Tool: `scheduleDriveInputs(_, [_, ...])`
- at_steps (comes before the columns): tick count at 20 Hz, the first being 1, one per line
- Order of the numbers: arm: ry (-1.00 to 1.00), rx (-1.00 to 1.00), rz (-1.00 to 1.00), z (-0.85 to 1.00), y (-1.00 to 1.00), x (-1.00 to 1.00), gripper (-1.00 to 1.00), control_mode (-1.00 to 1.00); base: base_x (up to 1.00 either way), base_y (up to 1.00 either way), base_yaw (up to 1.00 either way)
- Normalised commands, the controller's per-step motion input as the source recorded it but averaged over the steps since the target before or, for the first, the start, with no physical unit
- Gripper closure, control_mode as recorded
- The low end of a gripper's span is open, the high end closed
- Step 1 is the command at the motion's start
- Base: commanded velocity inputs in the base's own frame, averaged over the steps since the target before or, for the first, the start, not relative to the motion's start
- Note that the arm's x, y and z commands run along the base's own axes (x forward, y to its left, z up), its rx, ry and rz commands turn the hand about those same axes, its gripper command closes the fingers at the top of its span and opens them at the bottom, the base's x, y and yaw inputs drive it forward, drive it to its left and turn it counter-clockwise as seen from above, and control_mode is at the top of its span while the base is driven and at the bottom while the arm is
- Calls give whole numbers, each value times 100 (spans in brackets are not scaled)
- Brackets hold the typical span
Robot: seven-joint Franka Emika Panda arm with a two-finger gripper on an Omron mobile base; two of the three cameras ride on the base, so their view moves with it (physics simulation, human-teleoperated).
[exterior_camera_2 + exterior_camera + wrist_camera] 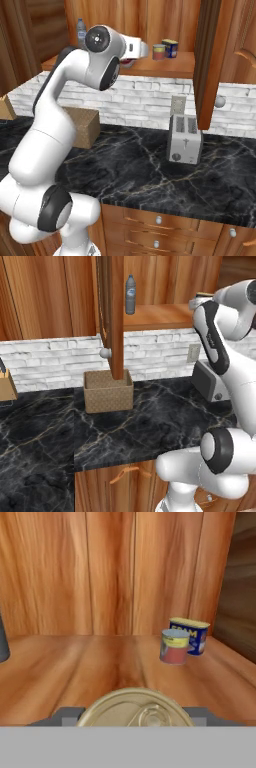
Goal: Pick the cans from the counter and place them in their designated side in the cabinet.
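Hand (134, 719) clamped on can (134, 711), body hidden, pale lid showing; second can (174, 647) overlaps blue tin (192, 634).

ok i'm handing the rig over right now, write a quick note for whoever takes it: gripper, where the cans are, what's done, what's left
Gripper: shut on the red can, held over the cabinet shelf; its pale pull-tab lid shows between the fingers in the hand view.
Orange-red can: already standing on the shelf toward the right, just in front of the blue tin.
Clear bottle: at the shelf's left end.
Counter: no cans visible on it; basket and toaster are there.
Done: one can shelved, the second lifted to the shelf.
Left: set the held can down on its side and release.
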Motion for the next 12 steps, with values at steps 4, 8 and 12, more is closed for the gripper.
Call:
scheduleDriveInputs(4, [2, 0, 0, -5, -3, 32, 100, -100, 0, 0, 0])
scheduleDriveInputs(8, [1, 0, 0, -12, -10, 31, 100, -100, 0, 0, 0])
scheduleDriveInputs(12, [1, 0, 0, -10, -5, 32, 100, -100, 0, 0, 0])
